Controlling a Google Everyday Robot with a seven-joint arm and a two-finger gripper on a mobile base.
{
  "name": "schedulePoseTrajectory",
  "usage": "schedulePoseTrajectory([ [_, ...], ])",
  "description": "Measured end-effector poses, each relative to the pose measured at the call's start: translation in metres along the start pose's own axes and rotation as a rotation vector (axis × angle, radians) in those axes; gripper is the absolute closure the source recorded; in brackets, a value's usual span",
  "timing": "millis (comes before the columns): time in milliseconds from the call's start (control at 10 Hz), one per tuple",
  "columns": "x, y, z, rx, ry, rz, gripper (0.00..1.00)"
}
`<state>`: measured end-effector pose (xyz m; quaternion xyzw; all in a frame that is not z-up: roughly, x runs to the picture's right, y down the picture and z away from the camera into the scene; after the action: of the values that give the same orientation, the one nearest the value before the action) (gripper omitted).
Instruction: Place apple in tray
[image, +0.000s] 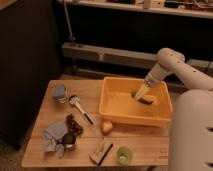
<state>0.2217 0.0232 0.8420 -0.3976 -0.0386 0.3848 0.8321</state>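
Gripper (141, 97) of mine hangs well above the tray (134, 119) floor, toward its three o'clock side. Whether it is spread or pressed together I cannot tell.

The wooden table (50, 107) carries everything, with the tray filling its three o'clock half. The apple (106, 126) is not in the tray. It lies on the bare wood just beside the outer wall, at the tray's seven o'clock corner.

So I judge the fetching is yet to do. To do it well, I should rise clear of the rim before crossing toward seven o'clock, then come straight down over the apple's middle, since a round fruit will roll off a glancing touch. The grapes (74, 124) lie at its nine o'clock and the green cup (123, 154) at its five o'clock, each near enough to be worth avoiding. A gentle squeeze, a lift above the rim, and a low release over the tray floor should keep it from bouncing.
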Motion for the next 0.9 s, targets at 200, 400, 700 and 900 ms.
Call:
schedulePoseTrajectory([
  [200,0.000,0.000,0.000,0.000,0.000,0.000,0.20],
  [400,0.000,0.001,0.000,0.000,0.006,0.002,0.20],
  [700,0.012,0.027,-0.021,0.068,0.001,0.046,0.20],
  [900,0.034,0.060,-0.035,0.111,-0.027,0.089,0.20],
])
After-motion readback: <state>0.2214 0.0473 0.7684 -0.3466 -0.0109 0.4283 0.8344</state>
